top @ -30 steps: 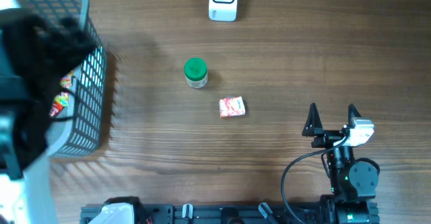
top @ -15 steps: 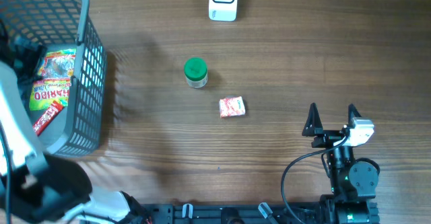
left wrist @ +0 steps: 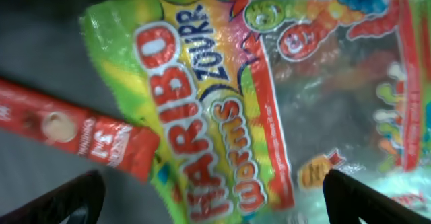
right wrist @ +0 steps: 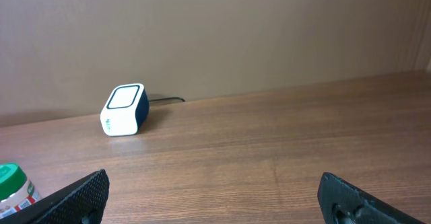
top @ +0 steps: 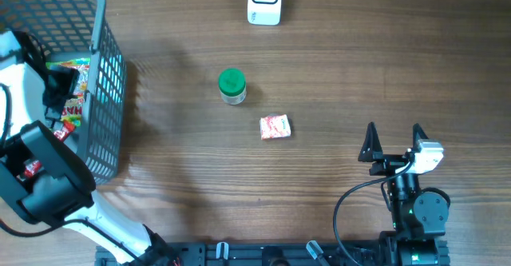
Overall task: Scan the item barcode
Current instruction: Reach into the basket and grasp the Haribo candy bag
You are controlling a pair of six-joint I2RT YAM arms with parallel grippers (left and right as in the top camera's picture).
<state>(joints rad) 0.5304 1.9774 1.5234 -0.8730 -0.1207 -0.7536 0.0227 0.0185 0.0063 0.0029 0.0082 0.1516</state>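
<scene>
Inside the grey mesh basket [top: 105, 66] I have the left gripper [left wrist: 215, 207] hanging over a Haribo Zourr Worms bag [left wrist: 202, 116], jaws wide apart and gripping nothing. A red stick packet [left wrist: 74, 133] touches the bag's edge. Right of the basket, on the wooden table [top: 359, 58], stand a green-lidded jar [top: 231, 86] and a small red-and-white packet [top: 275, 127]. The white scanner [top: 264, 1] sits at the far edge. My right gripper [top: 394, 136] rests well away from the basket, jaws apart, empty.
</scene>
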